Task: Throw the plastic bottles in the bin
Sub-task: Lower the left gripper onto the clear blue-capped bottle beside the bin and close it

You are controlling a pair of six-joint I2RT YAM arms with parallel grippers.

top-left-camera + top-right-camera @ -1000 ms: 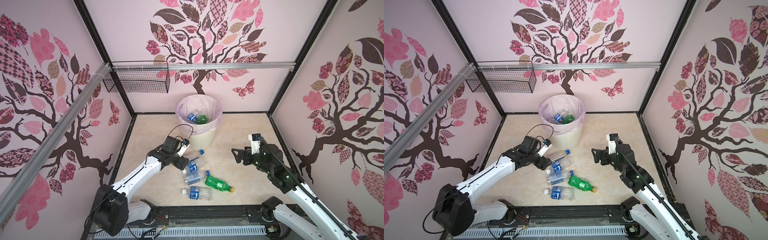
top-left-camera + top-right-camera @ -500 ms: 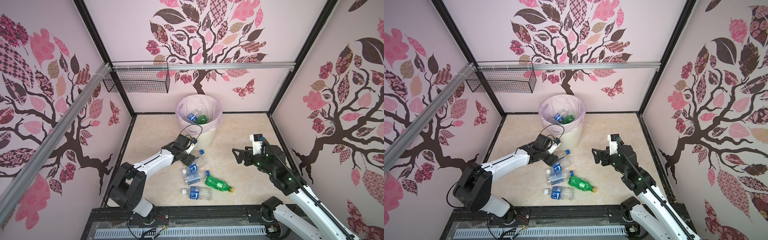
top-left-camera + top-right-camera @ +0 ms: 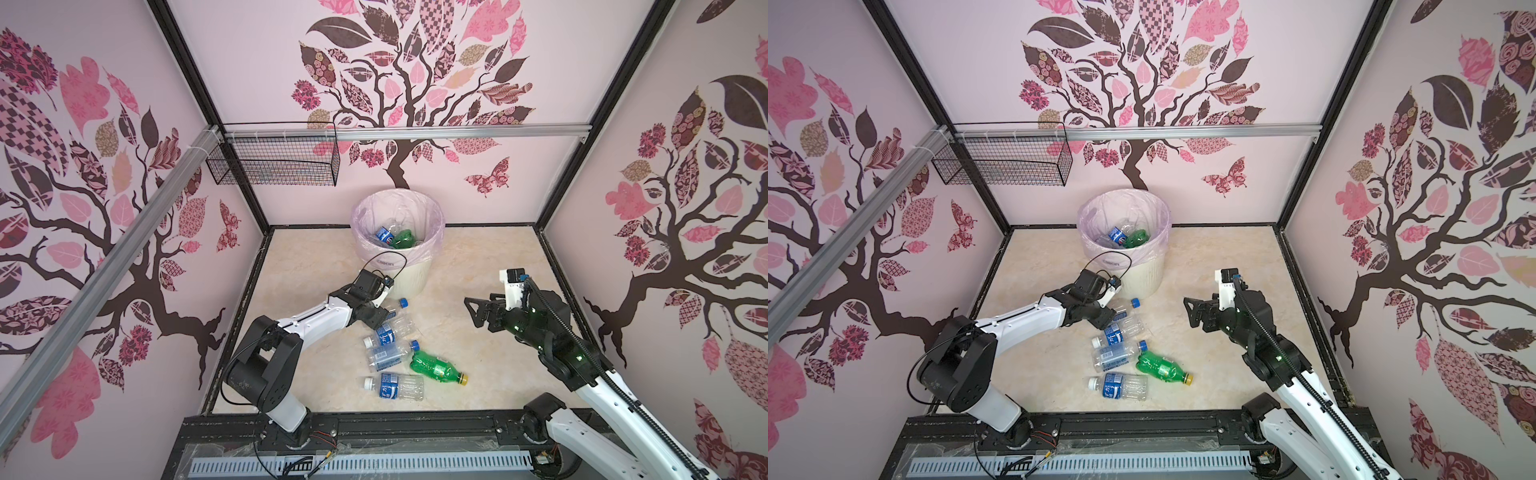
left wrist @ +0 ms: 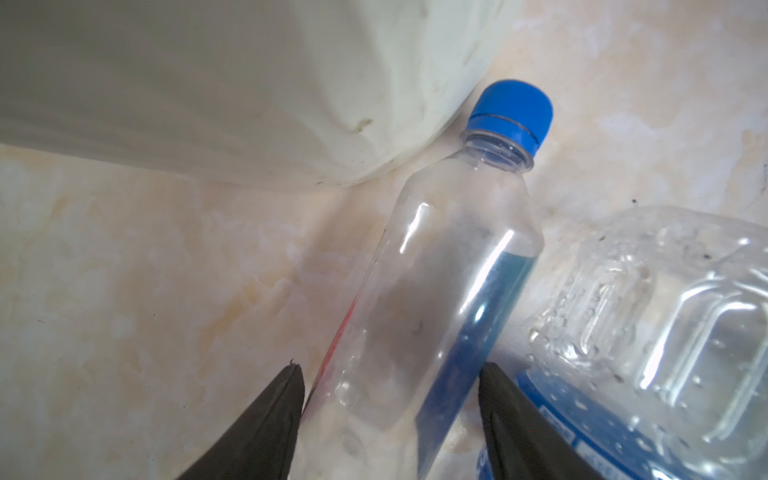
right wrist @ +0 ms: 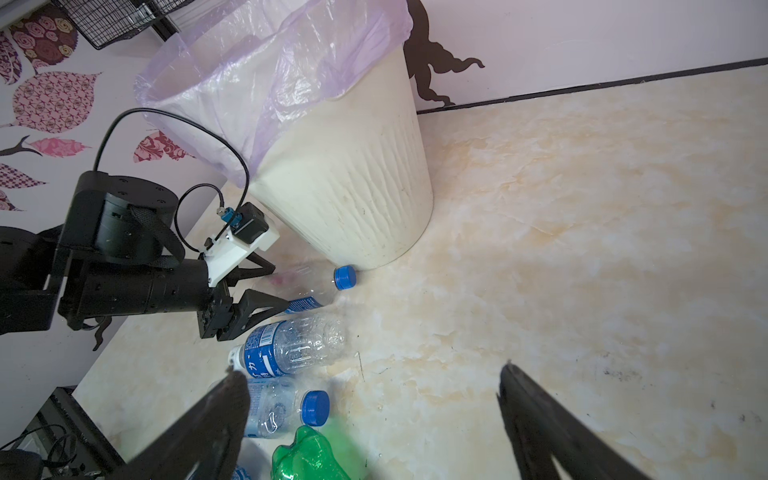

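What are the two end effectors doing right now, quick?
Left end effector: jaws straddle the blue-capped clear bottle; grip cannot be told.
Right end effector: open, holding nothing.

Ahead of me a black wire mesh basket hangs under the aluminium rail, left of the tree decal. A beige marbled floor lies beneath me.

The left arm reaches low and nearly flat from its base at the front toward the middle. The left gripper points forward and down, its black fingers partway apart. The right arm is raised with the elbow bent. The right gripper is aimed leftward, jaws spread wide.
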